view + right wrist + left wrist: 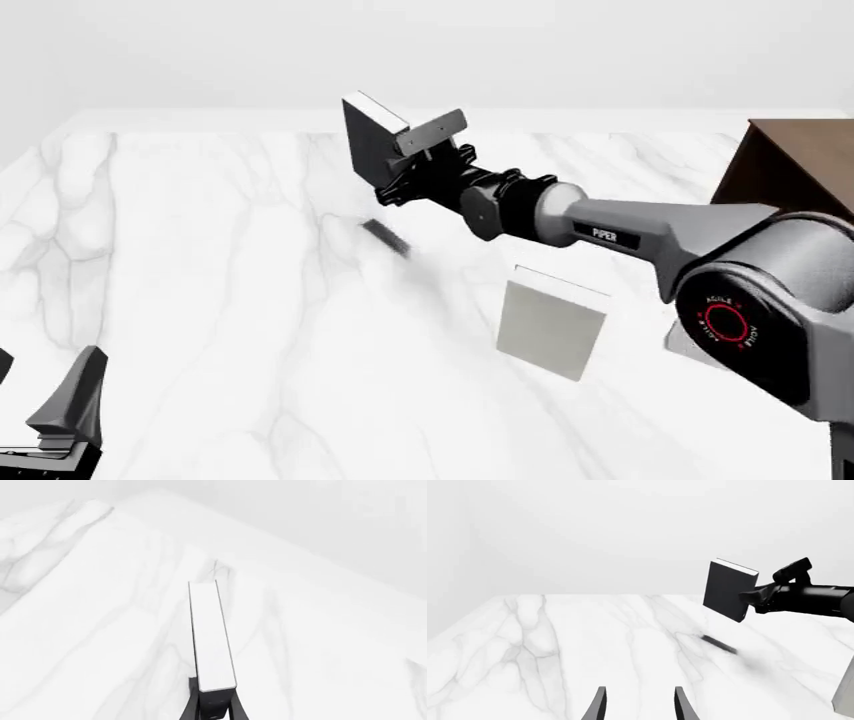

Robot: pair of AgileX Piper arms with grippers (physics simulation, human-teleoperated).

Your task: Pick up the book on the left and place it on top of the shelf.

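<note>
**What the three views hide or cut off**

In the front view, the dark brown shelf (790, 165) is cut by the right edge; only one corner of its top and side shows. The left hand (60, 420) sits at the bottom left corner, mostly out of frame, but its fingers can be made out there. The right arm hides part of the marble desk (200, 260) behind it.

In the left wrist view, a pale book (846, 692) is cut by the right edge, showing only a sliver.

In the right wrist view, the right hand (213, 707) is largely hidden beneath the black book (211, 635), whose covers cannot be seen, only the white page edge.
</note>
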